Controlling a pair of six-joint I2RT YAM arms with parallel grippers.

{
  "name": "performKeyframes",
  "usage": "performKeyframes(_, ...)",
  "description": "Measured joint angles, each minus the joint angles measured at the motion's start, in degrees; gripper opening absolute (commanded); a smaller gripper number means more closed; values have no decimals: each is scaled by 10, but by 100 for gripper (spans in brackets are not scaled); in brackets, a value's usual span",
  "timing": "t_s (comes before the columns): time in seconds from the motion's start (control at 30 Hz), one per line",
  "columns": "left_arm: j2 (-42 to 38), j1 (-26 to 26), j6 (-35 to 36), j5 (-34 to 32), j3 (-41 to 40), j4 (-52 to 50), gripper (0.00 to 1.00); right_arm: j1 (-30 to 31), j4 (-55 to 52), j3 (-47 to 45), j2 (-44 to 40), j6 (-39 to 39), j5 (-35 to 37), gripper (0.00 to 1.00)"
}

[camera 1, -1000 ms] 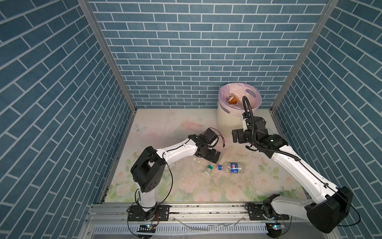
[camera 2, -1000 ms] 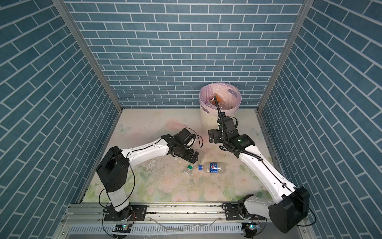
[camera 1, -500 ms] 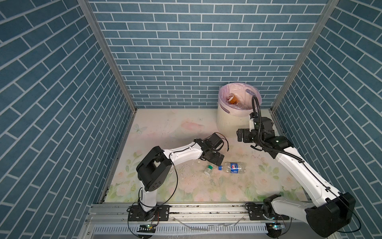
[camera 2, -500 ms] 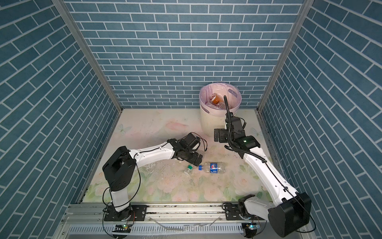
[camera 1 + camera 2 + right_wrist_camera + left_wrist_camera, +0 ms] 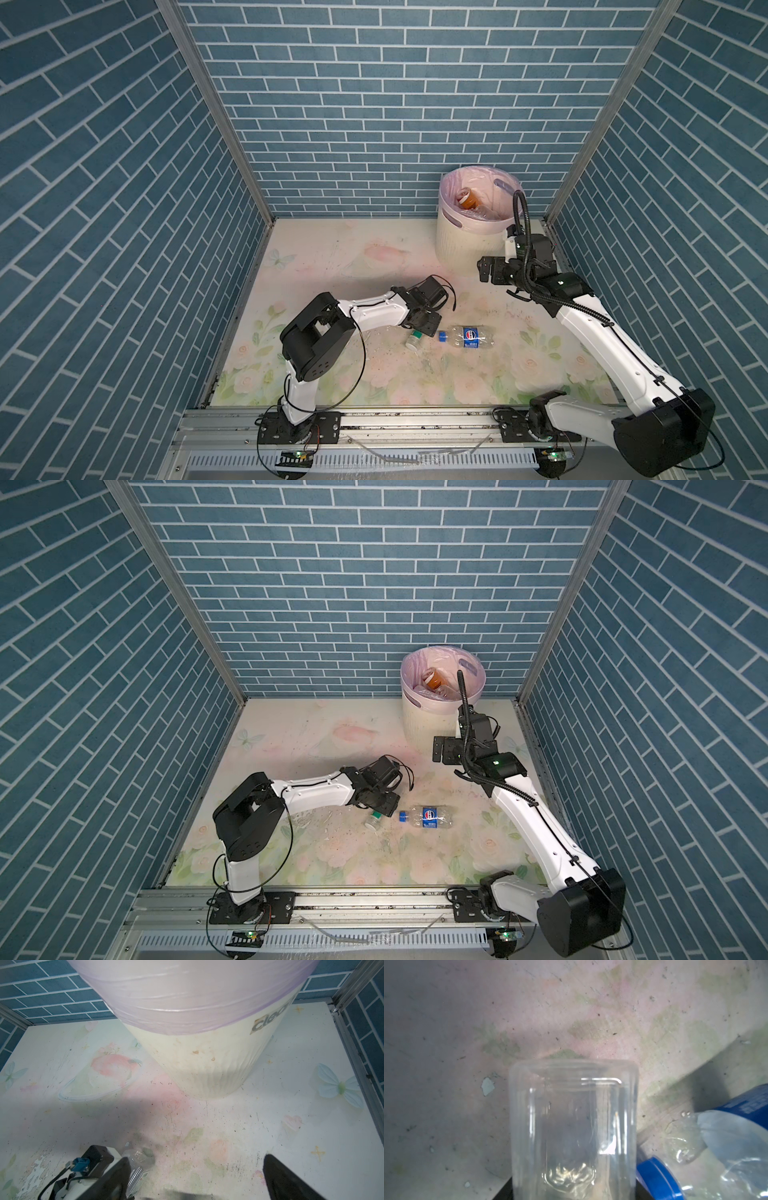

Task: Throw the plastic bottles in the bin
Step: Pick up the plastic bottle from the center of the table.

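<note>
A small clear bottle [image 5: 412, 341] with a green neck lies on the floral floor. My left gripper [image 5: 422, 331] is down on it and closing on it. In the left wrist view this bottle [image 5: 574, 1126] fills the space between the jaws, with a dark finger against each side. Beside it lies a clear bottle with a blue label [image 5: 467, 336] and a blue cap [image 5: 656, 1180]. The cream bin [image 5: 469, 241] with a pink-lilac bag stands at the back right and holds a brown bottle [image 5: 468, 199] and clear ones. My right gripper [image 5: 195, 1159] hangs open and empty in front of the bin's wall [image 5: 207, 1064].
Blue brick walls close in the floor on three sides, with metal corner posts [image 5: 565, 195] by the bin. A metal rail [image 5: 415, 419] carrying both arm bases runs along the front edge. The floor's print is scuffed and flaking near the bottles.
My left gripper has moved down onto the small clear bottle, and its jaws have narrowed around it. The right arm has drawn back from the bin's rim toward the right wall.
</note>
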Motion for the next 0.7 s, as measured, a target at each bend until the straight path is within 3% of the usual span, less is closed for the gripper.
performKeyframes(0.17,-37,30,6,26,-52,39,58,-2,3,0,0,11,-10,99)
performKeyframes(0.43,-160,139,4,134,-143,138,59,-5,29,0,3,45,-60,99)
performKeyframes(0.7,-212,156,4,204,-142,249,59,-5,100,2,41,109,-146,99)
